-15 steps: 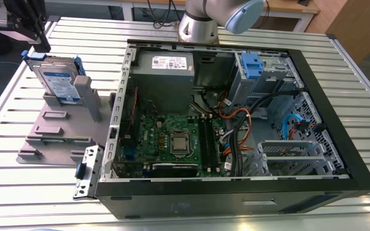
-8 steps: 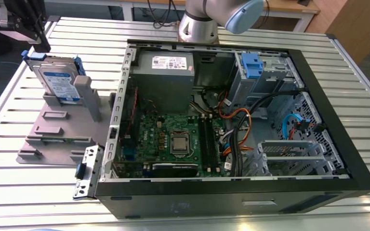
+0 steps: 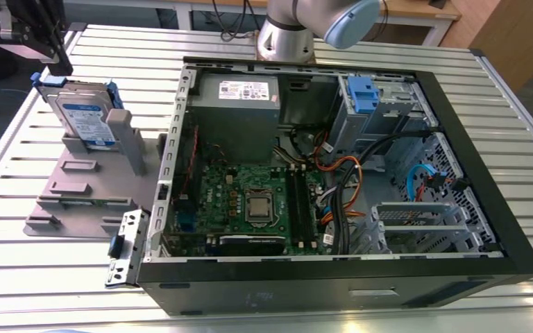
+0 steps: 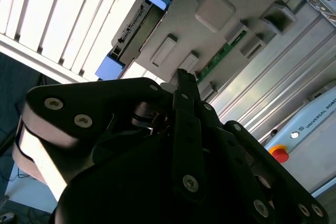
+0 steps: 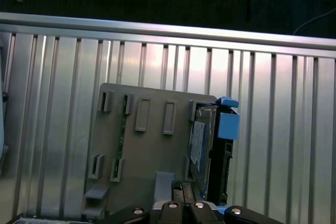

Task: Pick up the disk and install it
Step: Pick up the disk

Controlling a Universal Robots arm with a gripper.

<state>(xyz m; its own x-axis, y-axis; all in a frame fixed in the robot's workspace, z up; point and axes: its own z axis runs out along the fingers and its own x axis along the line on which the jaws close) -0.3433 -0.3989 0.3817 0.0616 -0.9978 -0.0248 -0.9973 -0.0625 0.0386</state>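
exterior view high, oblique; both wrist views share disk (image 5: 198, 145)

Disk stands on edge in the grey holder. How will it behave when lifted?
Likely rigid: the disk looks like a flat metal-cased slab, so probably dense for its size. Standing on edge between posts of the grey holder, it may bind or tip if pulled off-vertical.

Slatted table (image 3: 35, 284) bears a grey rack (image 3: 72, 201) and computer case (image 3: 341, 295).

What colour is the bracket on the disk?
Blue; the bracket shows best in the first wrist view.
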